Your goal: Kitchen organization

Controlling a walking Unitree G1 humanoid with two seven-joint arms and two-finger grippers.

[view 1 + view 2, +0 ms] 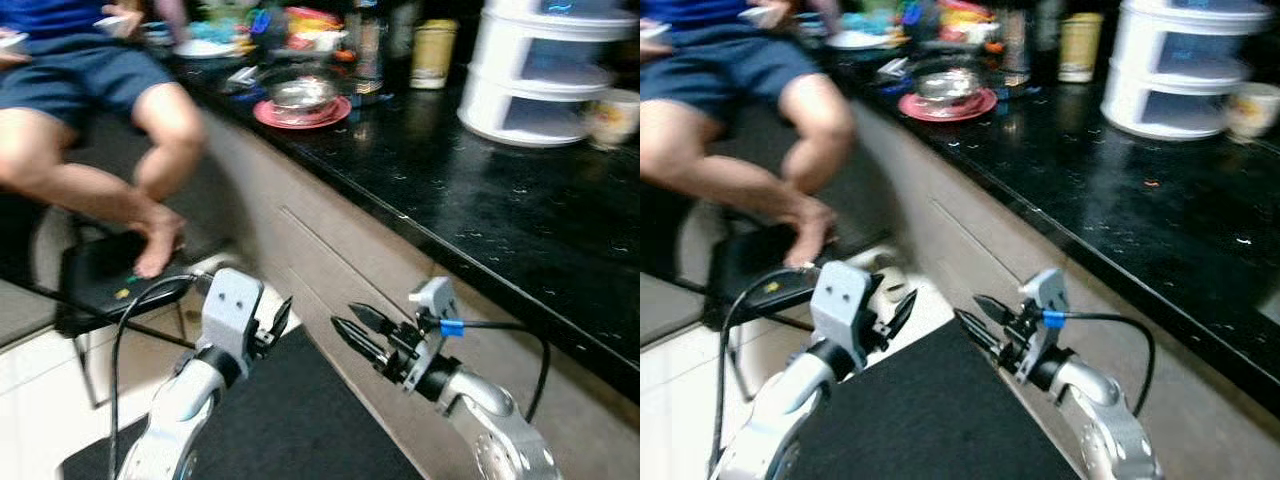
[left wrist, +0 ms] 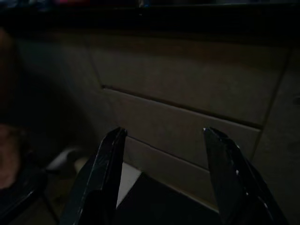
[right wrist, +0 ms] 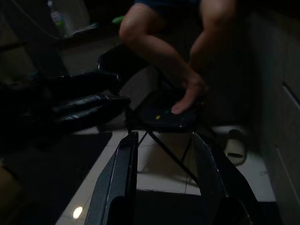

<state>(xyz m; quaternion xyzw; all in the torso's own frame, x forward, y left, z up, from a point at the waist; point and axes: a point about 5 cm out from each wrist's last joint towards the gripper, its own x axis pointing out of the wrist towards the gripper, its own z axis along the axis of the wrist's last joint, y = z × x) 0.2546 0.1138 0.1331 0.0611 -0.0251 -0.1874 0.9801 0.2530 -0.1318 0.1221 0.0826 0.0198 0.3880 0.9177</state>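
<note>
both hands hang low in front of the cabinet face, below the black tabletop point(image 1: 480, 190). the left hand point(image 1: 276, 322) has its fingers spread moderately wide and empty, as its wrist view shows; the right hand point(image 1: 360, 328) likewise holds its fingers apart, gripping nothing.

the task names no single thing. the likeliest candidates sit far ahead of and above both hands, on the tabletop: a steel bowl point(image 1: 302, 95) resting in a red plate point(image 1: 302, 113), a yellowish jar point(image 1: 432, 53) beyond it, a white tiered rack point(image 1: 535, 70) well off to the right hand's side, and a small cup point(image 1: 612, 116) just beside the rack.

by my judgement the bowl is light, stiff and slick; take it by the rim, one finger inside. the plate under it is probably hard and may slide on the glossy stone, so pinch its edge. the jar looks rigid, best gripped around its middle.

a person's bare leg point(image 1: 150, 150) and a black stool point(image 1: 110, 280) stand near the left hand's outer side.
</note>
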